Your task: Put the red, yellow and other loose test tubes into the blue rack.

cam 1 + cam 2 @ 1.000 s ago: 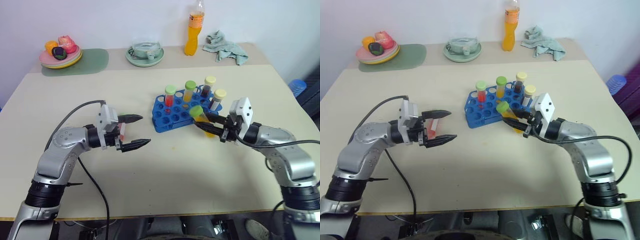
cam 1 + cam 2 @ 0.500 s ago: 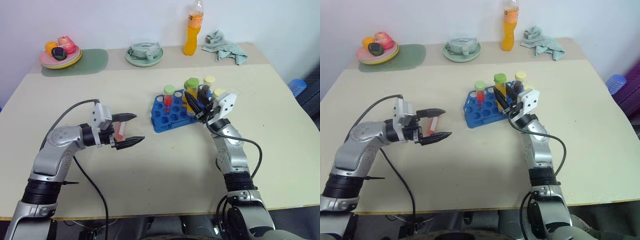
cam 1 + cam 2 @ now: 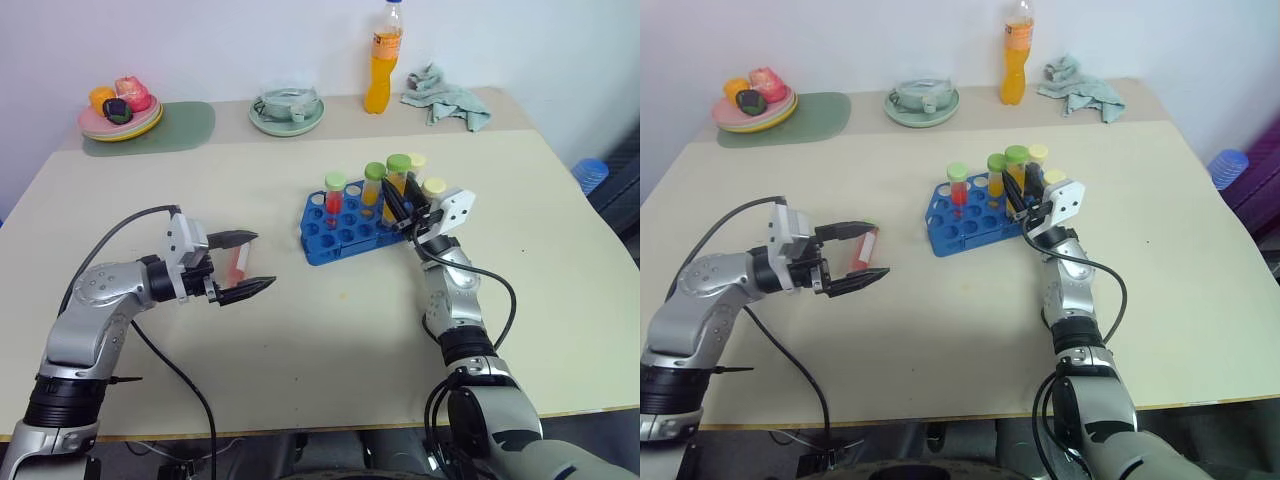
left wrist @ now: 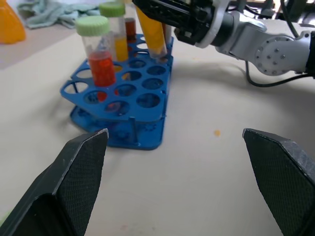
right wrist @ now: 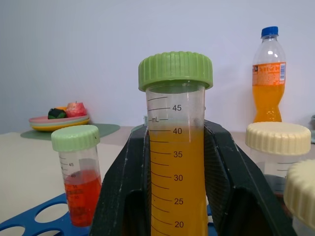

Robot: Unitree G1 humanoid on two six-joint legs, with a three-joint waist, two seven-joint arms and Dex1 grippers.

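Observation:
The blue rack (image 3: 325, 240) stands right of the table's middle. It holds a red tube with a green cap (image 3: 335, 197), a yellow one (image 3: 373, 188) and two cream-capped tubes (image 3: 432, 190). My right gripper (image 3: 399, 207) is shut on a yellow-orange tube with a green cap (image 5: 176, 162). That tube stands nearly upright, its lower end at a hole on the rack's right side (image 4: 158, 53). My left gripper (image 3: 250, 263) hovers open to the left of the rack. Under its fingers a small red tube-like thing (image 3: 862, 248) lies on the table.
Along the back edge stand an orange drink bottle (image 3: 386, 60), a crumpled teal cloth (image 3: 447, 92), a pale green plate (image 3: 287, 110) and a plate of fruit (image 3: 120, 112) on a green mat. A black cable hangs from my left arm.
My right gripper has carried the yellow-orange tube from a slanted hold in front of the rack to upright over its right side. My left gripper has drifted slightly left, still open.

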